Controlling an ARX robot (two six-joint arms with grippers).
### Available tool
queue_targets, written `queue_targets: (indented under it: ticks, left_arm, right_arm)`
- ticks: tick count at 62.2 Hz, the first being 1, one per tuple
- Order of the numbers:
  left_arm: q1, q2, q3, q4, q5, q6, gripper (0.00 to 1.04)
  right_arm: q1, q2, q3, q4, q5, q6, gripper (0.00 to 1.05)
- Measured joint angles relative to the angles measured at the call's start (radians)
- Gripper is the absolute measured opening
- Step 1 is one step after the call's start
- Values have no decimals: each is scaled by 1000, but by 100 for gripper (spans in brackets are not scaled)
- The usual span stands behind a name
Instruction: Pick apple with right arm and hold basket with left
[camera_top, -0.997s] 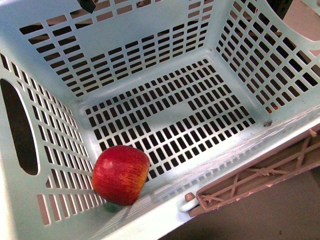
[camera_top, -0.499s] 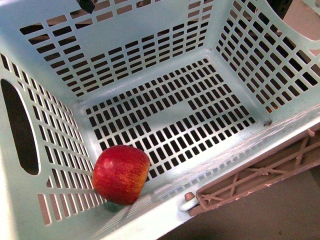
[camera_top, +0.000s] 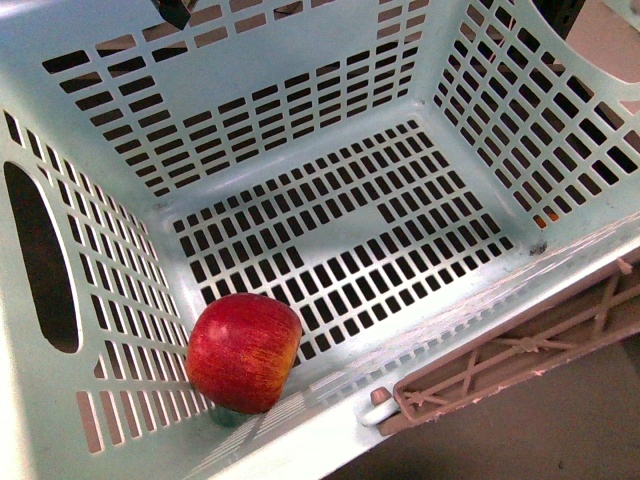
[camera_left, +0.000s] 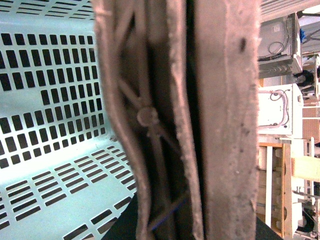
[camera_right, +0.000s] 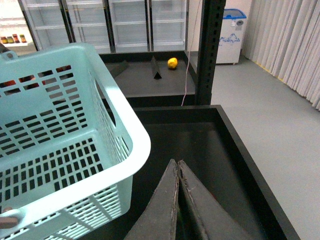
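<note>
My right gripper (camera_right: 177, 200), closed and empty, hangs over the counter (camera_right: 215, 150) just outside the basket (camera_right: 136, 145), and the apple (camera_top: 243, 352) lies inside, beyond the rim.

Bright, even light fell from above on the basket (camera_top: 330, 228), pushing its pale walls toward white with a bluish cast. The apple (camera_top: 243, 352) carried a soft sheen on top and threw only a small, dim shadow on the basket floor beneath it. The front view was sharp across the floor slots and slightly soft at the near rim. In the left wrist view the handle (camera_left: 150, 120), very close to the lens, was badly blurred and grainy. The basket wall behind it was crisp, and the room beyond the basket was normally exposed. The right wrist view was clear and evenly lit, with the right jaws a little soft beside the bright basket rim.
</note>
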Motion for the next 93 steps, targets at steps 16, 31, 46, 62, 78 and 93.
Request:
queue_targets:
  ticks: [16,31,46,62,78,93]
  left_arm:
    - [0,0,0,0,-3,2,16]
    - [-1,0,0,1,-16,1,16]
    - [29,-19,-7,68,-293,-180,16]
    - [261,-102,-120,76,-253,-272,16]
    - [553,-82,-272,153,-220,-349,16]
    - [648,-8,-375,242,-163,-404,16]
  right_arm:
    - [0,0,0,0,0,0,59]
    - [0,0,0,0,0,0,97]
    - [0,-1,0,0,0,0,96]
    - [0,-1,0,0,0,0,96]
    - [0,-1,0,0,-1,0,96]
    - [0,-1,0,0,0,0,96]
